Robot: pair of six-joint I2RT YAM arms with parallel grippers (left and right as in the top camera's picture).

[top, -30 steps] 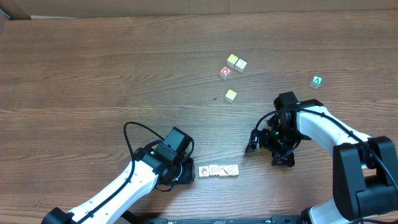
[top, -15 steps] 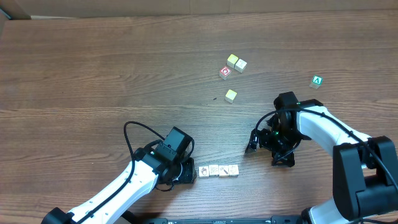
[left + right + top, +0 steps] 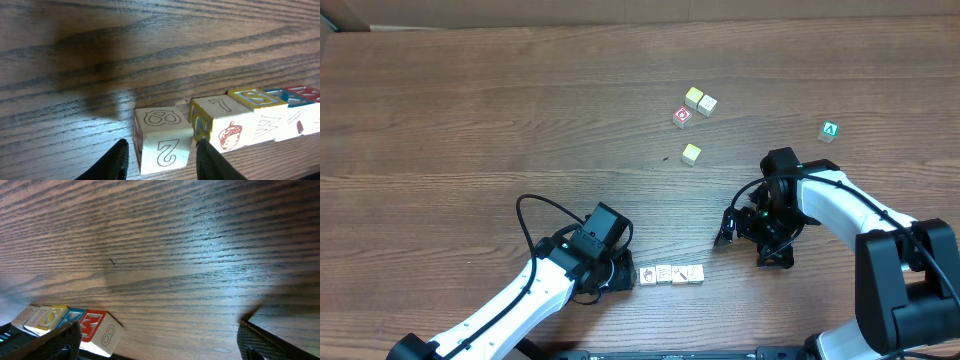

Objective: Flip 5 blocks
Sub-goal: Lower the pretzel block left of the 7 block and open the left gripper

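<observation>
**A:** Where are the blocks (image 3: 671, 273)?

**B:** In a tight row at six o'clock on the desk (image 3: 470, 120), picture faces up. They are probably lined up so each can be turned over in order.

**A:** And the left hand (image 3: 162, 155)?

**B:** It sits low at the row's nine o'clock end. Its fingers are narrowly apart on either side of the end block (image 3: 162, 135), not pinching it.

**A:** The right hand (image 3: 750, 245)?

**B:** It hovers toward three o'clock of the row, spread wide and holding nothing, likely out of the way on purpose.
</observation>
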